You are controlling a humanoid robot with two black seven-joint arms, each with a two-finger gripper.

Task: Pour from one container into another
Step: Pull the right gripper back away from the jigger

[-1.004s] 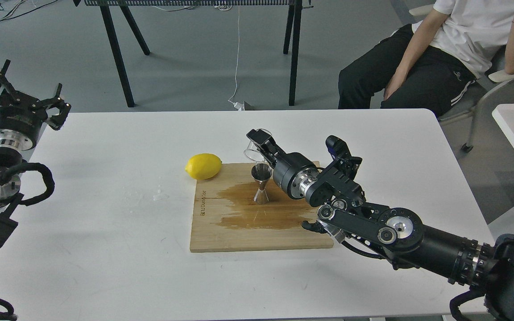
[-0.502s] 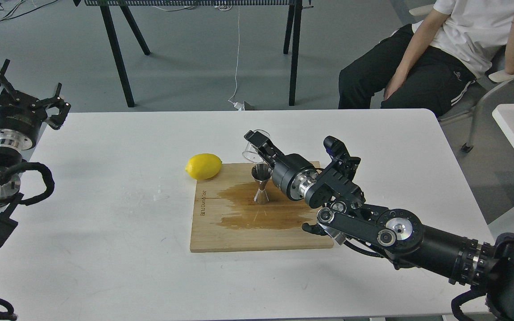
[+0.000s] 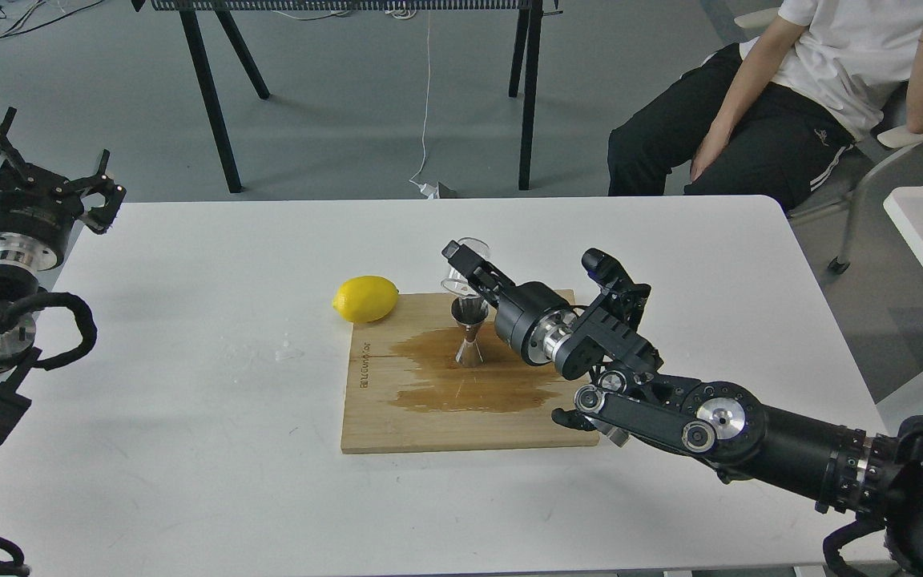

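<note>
Nearest you, the right arm reaches in over the wooden board, which lies on the white table with a brown wet patch. On it the jigger stands upright. Your right gripper pinches the glass cup, tilted just above the jigger's mouth. A lemon touches the board's far-left corner. Farther left, your left gripper hangs spread, holding nothing.

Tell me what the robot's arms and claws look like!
Both arms are black and chunky, built from round drum-shaped joints with shiny silver metal rings and discs. The right gripper has two slim black fingers on a fat black cylinder wrist. The left gripper is a spiky black claw of thin linked bars, with ribbed black cable looped beside its arm.
</note>
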